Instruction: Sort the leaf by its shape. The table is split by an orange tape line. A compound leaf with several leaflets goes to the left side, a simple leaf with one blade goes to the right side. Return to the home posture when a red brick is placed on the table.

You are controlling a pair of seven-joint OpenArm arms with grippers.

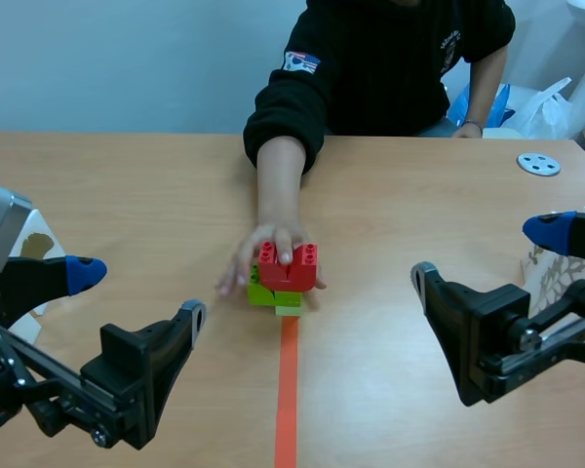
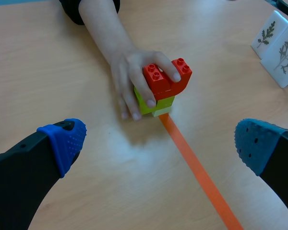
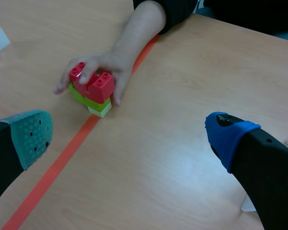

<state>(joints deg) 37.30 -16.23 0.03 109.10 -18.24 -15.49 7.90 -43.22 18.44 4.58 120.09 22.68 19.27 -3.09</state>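
A red brick sits on a small stack of green bricks at the far end of the orange tape line. A person's hand rests on it. My left gripper hangs open at the near left, holding nothing. My right gripper hangs open at the near right, also holding nothing. A brown-leaf card stands left; a card with a compound leaf stands right.
Two leaf cards stand side by side on the right half. A white round disc lies at the back right. The person sits across the table, an arm stretched over its middle.
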